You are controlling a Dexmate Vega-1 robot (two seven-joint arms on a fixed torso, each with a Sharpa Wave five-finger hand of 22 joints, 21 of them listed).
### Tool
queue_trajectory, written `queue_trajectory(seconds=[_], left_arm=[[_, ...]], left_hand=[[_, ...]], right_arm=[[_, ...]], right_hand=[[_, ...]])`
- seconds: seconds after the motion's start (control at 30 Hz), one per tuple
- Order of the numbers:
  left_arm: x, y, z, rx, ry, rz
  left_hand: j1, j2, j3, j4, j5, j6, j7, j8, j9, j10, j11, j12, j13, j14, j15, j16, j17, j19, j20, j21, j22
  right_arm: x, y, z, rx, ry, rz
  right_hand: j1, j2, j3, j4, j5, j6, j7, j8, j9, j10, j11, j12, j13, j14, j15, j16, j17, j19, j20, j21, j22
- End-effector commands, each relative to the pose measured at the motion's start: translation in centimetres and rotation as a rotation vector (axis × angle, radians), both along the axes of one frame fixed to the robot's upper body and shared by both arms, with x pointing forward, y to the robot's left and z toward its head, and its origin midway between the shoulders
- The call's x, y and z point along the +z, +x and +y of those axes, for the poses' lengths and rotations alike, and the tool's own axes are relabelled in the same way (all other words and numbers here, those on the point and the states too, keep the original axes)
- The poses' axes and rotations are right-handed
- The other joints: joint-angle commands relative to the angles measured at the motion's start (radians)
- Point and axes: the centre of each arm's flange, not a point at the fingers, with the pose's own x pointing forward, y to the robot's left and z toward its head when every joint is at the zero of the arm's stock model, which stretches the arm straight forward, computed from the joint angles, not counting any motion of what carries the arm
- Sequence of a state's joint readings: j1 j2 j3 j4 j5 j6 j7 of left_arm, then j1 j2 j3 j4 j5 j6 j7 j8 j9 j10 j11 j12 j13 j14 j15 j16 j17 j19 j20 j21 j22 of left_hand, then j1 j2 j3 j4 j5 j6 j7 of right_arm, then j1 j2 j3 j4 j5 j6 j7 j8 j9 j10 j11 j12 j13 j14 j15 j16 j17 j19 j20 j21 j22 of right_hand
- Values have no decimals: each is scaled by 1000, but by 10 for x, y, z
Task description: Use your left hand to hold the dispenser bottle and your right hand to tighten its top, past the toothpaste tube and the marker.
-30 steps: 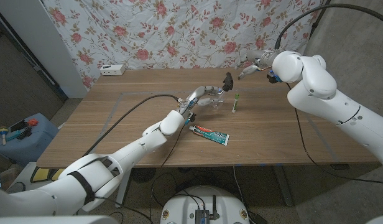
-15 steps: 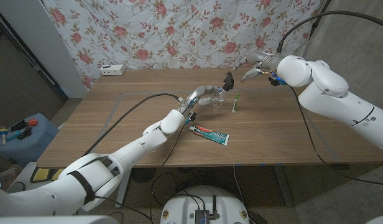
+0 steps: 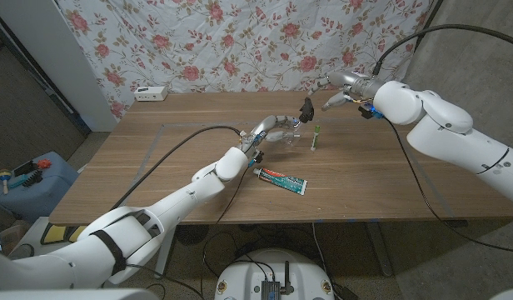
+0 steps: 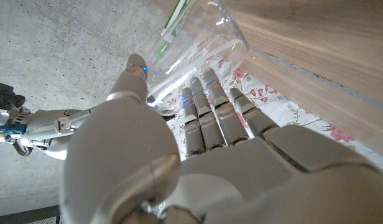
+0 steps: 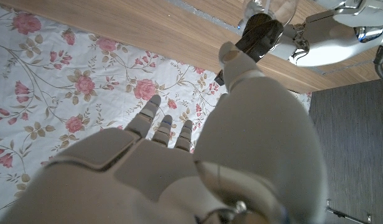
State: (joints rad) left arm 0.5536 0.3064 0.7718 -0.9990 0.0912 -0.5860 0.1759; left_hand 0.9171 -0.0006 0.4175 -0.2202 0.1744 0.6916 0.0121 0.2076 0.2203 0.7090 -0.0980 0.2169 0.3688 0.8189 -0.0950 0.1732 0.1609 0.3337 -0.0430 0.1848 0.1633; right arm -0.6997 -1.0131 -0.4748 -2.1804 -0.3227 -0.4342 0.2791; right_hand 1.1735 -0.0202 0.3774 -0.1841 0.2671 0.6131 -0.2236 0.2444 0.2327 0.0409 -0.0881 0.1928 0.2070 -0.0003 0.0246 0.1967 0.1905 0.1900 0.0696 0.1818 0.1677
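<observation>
Toward the middle of the wooden desk [image 3: 156, 158], nearer its far edge, one clear dispenser bottle [image 3: 291, 135] with a black pump top [image 3: 306, 107] is held upright by the left hand [image 3: 271, 129], whose fingers are wrapped round the clear body; in the left wrist view the same fingers [image 4: 207, 102] are seen pressed against the transparent bottle wall [image 4: 204, 37]. One right hand [image 3: 338, 90] is raised above the far right part of the desk, apart from the pump top, with its fingers spread and nothing held in them; in the right wrist view the spread fingers [image 5: 163, 127] are seen with the black top [image 5: 258, 36] beyond them. One marker [image 3: 316, 138] with a green cap stands just beside the bottle, on its right-edge side. One toothpaste tube [image 3: 281, 179] lies nearer the front edge, below the bottle and apart from it. One white power strip [image 3: 151, 93] is set at the far left corner. One black cable [image 3: 177, 146] is trailed across the desk along the left arm. Two pale taped lines [image 3: 148, 133] are marked on the brown wood grain. Behind the desk a cloth printed with pink roses [image 3: 240, 42] is hung, a grey concrete wall [image 3: 481, 58] is seen at the right, and a blue box [image 3: 32, 179] stands on the floor at the left.
</observation>
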Motion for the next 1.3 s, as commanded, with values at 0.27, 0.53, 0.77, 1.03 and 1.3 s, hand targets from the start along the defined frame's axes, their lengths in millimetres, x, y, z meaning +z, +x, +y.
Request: queue_trajectory(seconds=[0.27, 0.53, 0.77, 1.03, 1.3], left_arm=[[0, 0, -1, 3, 0, 3], [-1, -1, -1, 2, -2, 2], [-2, -3, -1, 2, 0, 2], [-2, -5, -1, 3, 1, -1], [-3, -7, -3, -2, 3, -2]], left_hand=[[-35, 50, 74, 66, 6, 54, -37, 3, 6, 8, -6, 4, 4, 11, -79, 6, 3, -4, -63, 0, 2], [-36, 50, 75, 67, 6, 53, -39, 3, 6, 7, -7, 4, 4, 10, -79, 6, 3, -4, -62, 0, 2], [-36, 50, 75, 66, 6, 53, -38, 3, 6, 7, -10, 4, 4, 10, -80, 6, 3, -4, -61, 0, 2], [-36, 50, 75, 66, 6, 53, -40, 3, 6, 9, -8, 4, 4, 11, -80, 7, 4, -4, -61, 0, 2], [-36, 50, 75, 66, 6, 53, -39, 3, 7, 9, -8, 5, 4, 10, -81, 6, 4, -4, -62, 0, 2]], right_arm=[[-6, 1, 10, 64, -9, -35], [-10, 6, 13, 52, -33, -37], [-11, 9, 13, 43, -42, -43], [-13, 9, 10, 31, -43, -43], [-16, 9, 5, 23, -33, -36]], right_hand=[[29, -7, 7, 4, 4, 36, 1, 14, 1, 16, -21, 15, 1, 5, -6, 6, 3, 8, -10, 7, -1], [35, -8, 3, 11, 3, 60, 1, 21, 0, 25, -29, 18, 1, 8, -11, 8, 3, 10, -14, 8, -1], [40, -9, -1, 14, 1, 84, 1, 28, -1, 32, -41, 19, 1, 11, -17, 10, 3, 14, -19, 8, 0], [43, -12, -5, 17, 1, 104, 1, 32, -3, 42, -40, 22, 1, 18, -22, 13, 4, 19, -26, 9, 0], [41, -14, -8, 21, 1, 117, 0, 35, -5, 48, -42, 23, 0, 24, -22, 16, 6, 23, -29, 10, 0]])
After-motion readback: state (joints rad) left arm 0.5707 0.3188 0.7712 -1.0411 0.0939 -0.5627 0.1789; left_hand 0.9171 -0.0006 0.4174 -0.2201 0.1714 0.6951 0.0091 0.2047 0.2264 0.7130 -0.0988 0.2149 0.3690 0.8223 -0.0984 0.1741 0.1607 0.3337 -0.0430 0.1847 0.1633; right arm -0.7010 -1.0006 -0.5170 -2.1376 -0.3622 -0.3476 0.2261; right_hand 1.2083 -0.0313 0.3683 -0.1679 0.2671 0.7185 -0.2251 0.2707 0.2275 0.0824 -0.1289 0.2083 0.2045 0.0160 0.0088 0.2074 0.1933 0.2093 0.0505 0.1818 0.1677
